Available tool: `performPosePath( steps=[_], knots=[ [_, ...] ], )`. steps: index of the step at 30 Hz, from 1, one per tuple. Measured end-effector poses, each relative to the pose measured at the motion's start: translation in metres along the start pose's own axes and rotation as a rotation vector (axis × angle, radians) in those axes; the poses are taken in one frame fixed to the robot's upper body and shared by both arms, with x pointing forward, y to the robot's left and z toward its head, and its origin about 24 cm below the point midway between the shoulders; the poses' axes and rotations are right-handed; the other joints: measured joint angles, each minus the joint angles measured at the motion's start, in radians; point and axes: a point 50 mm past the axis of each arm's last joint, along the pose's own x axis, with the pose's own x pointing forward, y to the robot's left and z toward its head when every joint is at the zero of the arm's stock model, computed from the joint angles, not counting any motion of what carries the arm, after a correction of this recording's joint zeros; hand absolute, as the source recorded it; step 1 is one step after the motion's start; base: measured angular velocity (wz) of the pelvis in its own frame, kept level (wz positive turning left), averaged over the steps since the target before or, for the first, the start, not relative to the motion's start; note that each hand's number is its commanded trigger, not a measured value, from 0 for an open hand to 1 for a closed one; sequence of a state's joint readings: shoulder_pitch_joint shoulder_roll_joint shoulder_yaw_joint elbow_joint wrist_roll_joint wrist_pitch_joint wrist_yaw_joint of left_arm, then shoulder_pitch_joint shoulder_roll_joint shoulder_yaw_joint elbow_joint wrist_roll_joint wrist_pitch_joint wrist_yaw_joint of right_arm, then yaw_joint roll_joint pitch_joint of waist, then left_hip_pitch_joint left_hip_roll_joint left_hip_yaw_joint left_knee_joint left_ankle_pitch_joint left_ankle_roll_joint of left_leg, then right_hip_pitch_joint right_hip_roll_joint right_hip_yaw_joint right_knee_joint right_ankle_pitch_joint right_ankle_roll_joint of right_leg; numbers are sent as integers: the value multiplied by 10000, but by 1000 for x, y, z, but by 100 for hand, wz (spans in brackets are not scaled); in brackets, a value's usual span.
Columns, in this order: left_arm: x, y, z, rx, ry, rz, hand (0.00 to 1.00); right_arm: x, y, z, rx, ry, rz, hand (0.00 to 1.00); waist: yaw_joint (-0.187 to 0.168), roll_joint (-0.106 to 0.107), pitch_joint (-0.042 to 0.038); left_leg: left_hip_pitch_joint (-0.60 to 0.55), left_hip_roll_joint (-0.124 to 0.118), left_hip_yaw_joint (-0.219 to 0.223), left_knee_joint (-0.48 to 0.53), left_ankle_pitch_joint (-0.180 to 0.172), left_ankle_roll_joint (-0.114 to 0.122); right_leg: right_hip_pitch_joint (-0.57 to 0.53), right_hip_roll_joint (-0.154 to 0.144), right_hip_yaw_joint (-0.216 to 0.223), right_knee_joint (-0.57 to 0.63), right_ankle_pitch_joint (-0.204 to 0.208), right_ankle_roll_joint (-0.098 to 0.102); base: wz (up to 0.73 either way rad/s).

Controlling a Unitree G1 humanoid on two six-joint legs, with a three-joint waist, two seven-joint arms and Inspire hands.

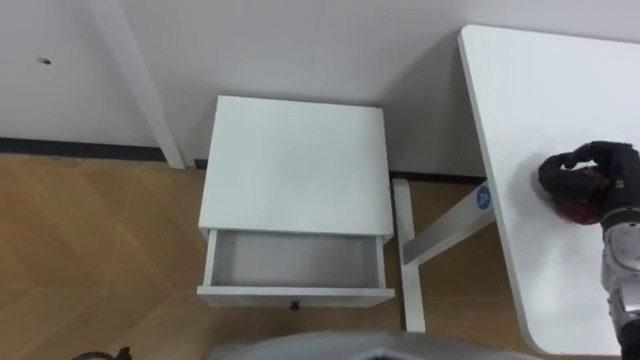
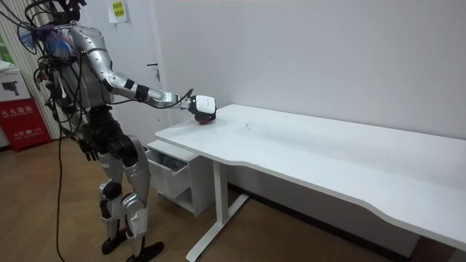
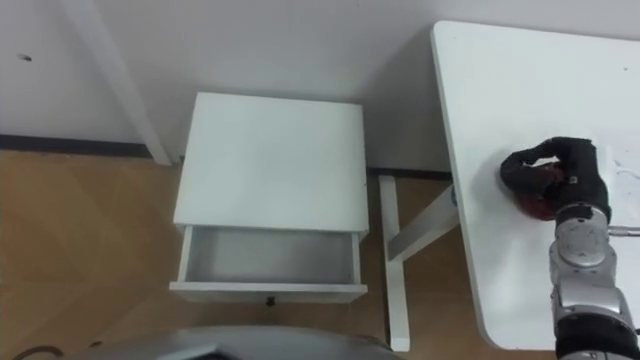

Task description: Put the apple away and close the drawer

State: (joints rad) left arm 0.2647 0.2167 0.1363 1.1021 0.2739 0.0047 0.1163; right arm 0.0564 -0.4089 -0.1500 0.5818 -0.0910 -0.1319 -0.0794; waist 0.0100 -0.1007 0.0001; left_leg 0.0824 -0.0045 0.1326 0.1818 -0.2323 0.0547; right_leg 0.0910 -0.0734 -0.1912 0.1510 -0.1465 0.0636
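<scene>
Right hand on apple
Right hand (image 3: 566, 166) is curled round the apple (image 3: 540, 205) near the desk's (image 3: 480, 90) left edge; drawer (image 3: 268, 258) open; left hand (image 2: 88, 151) hangs low.

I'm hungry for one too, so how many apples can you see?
1. The apple lies on the white table, with the right robot hand curled round it. Another could be hidden in the back of the open drawer, under the cabinet top.

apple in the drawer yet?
No: the apple sits on the table with the right hand curled over it, and the drawer stands open.
</scene>
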Motion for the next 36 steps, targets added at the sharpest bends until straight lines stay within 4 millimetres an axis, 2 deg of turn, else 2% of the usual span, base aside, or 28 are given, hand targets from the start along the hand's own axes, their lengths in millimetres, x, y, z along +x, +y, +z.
performPosePath(
  steps=[2, 7, 9, 10, 14, 16, 19, 25, 30, 36],
  knots=[
    [1, 0, 4, 32, -99, 8, 0, -1, 10, 10, -165, -457, 438, 100, 128, 17, 12, -21, 13, 37, -4, 0, 0, -47, 18, 69, -3, 17, -26, -9],
    [2, -7, 16, 573, -424, -489, 0, -9, 49, 47, -475, -2126, 2127, 100, 274, 202, 16, -96, 11, -76, 13, -2, -2, -48, 19, -47, -6, 21, -28, 7],
    [2, -10, 18, 602, -445, -717, 0, -12, 63, 52, -502, -2294, 2811, 100, 477, 290, 25, -118, 11, -82, 7, -2, -2, -80, 22, -46, -11, 20, -28, 2],
    [2, -12, 19, 621, -463, -799, 0, -15, 73, 58, -572, -2468, 3288, 100, 503, 367, 57, -155, 11, -94, 16, -1, -3, -101, 20, -61, -13, 20, -28, 3],
    [1, -17, 19, 960, -506, -978, 0, -27, 99, 75, -826, -3256, 4604, 100, 663, 529, 55, -304, -14, -216, 93, 4, -1, -220, -5, -135, -6, 20, -28, 8],
    [1, -17, 20, 990, -539, -938, 0, -32, 112, 78, -987, -3413, 5252, 100, 835, 539, 45, -313, -13, -315, 92, 7, -2, -210, -4, -138, -6, 19, -28, 11],
    [1, -20, 22, 1243, -617, -947, 0, -37, 127, 87, -1099, -3779, 5985, 100, 870, 500, 61, -310, -27, -523, 79, 7, -2, -113, -2, -114, -25, 19, -28, 21],
    [2, -23, 29, 1414, -793, -1018, 0, -46, 148, 104, -1250, -4412, 7019, 100, 1283, 356, 118, -413, -52, -548, 66, 7, -2, -106, -15, -146, -176, 19, -27, 4],
    [2, -26, 31, 1737, -739, -1214, 0, -55, 164, 116, -1424, -4848, 7905, 100, 1385, 396, 149, -449, -69, -558, 76, 7, -2, -109, -44, -361, -179, 19, -27, 1],
    [2, -29, 32, 1737, -620, -1434, 0, -61, 173, 114, -1681, -4627, 8700, 100, 1494, 399, 147, -539, -86, -568, 97, 7, -2, -137, -78, -532, -175, 19, -27, 3]
  ],
)
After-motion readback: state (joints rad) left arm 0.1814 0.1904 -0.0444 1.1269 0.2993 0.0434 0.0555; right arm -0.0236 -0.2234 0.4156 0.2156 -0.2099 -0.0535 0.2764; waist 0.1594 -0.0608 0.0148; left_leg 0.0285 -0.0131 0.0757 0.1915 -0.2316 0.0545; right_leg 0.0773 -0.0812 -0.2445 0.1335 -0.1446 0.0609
